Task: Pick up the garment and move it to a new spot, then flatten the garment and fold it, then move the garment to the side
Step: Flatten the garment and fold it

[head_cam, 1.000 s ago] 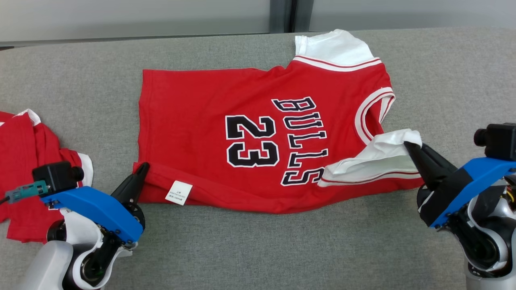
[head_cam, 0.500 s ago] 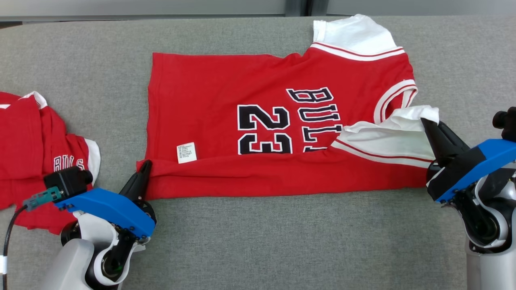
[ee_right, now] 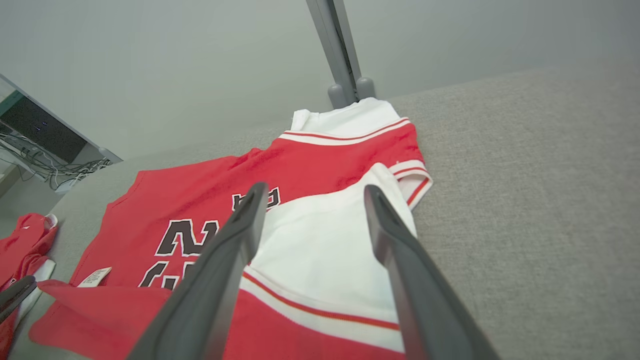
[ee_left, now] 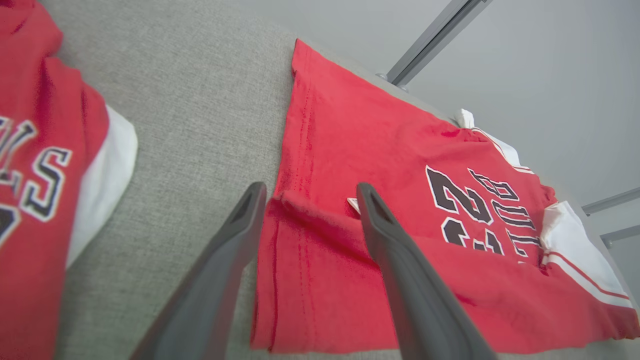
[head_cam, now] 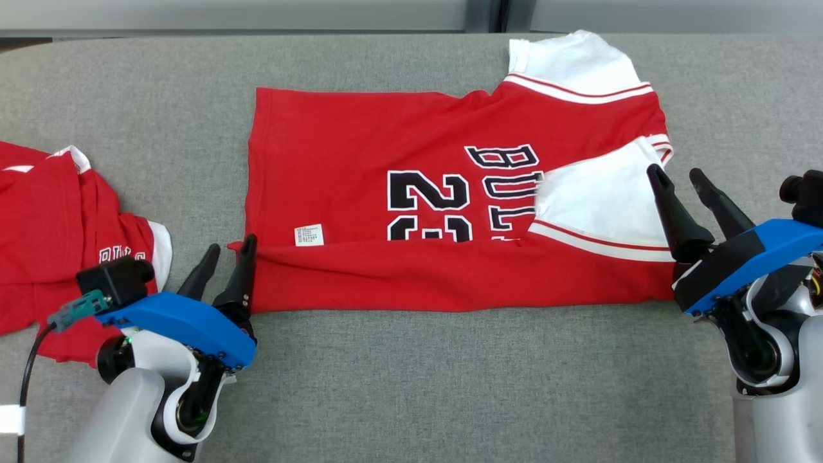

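Observation:
The garment (head_cam: 386, 141) is a red jersey printed BULLS 23 with white sleeves, lying flat on the grey padded table (head_cam: 450, 386). Its near edge is folded over onto the print, with a white label showing at the fold. My left gripper (head_cam: 230, 244) stands open at the folded hem's left corner, its fingers either side of that corner in the left wrist view (ee_left: 311, 187). At the jersey's right end my right gripper (head_cam: 674, 172) is open too, its fingers over the white sleeve (ee_right: 325, 250), which lies flat. Neither gripper holds anything.
A second red jersey (head_cam: 45, 225) lies crumpled at the table's left edge, close beside my left arm. Bare grey surface stretches along the near side and to the right of the garment. A wall and a metal post (ee_right: 340, 50) stand behind the table.
Both grippers went from shut on the cloth to open, letting go of the hem corner and the white sleeve. The sleeve now lies flat. The head camera has shifted a little.

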